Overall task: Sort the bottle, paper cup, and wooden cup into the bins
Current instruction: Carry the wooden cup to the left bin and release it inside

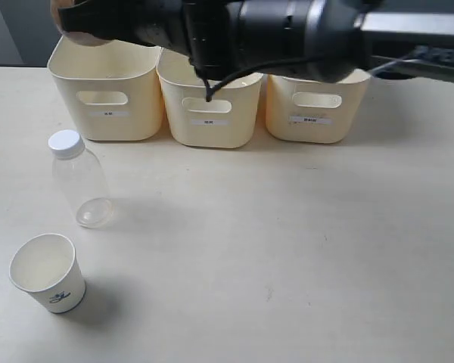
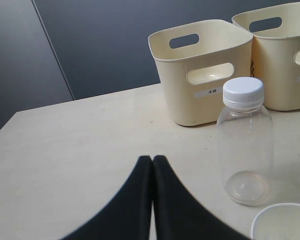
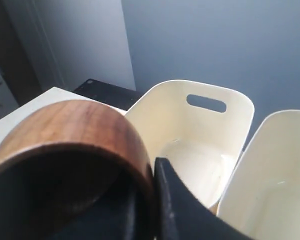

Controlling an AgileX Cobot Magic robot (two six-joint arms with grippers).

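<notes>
In the right wrist view my right gripper [image 3: 147, 170] is shut on the rim of the dark brown wooden cup [image 3: 75, 130], one finger inside and one outside. It holds the cup over the left bin [image 3: 190, 135]. In the exterior view the right arm [image 1: 287, 30] reaches across the top of all three bins, to above the left bin [image 1: 106, 94]. The clear bottle [image 1: 79, 178] with a white cap stands upright at the table's left. The white paper cup [image 1: 48, 272] stands in front of it. My left gripper [image 2: 152, 159] is shut and empty, well above the table beside the bottle [image 2: 244, 142].
The middle bin [image 1: 208, 106] and right bin [image 1: 318, 102] stand in a row with the left one at the table's back. The paper cup's rim [image 2: 282, 222] shows at a corner of the left wrist view. Bare table [image 1: 287, 242] stretches in front of the bins.
</notes>
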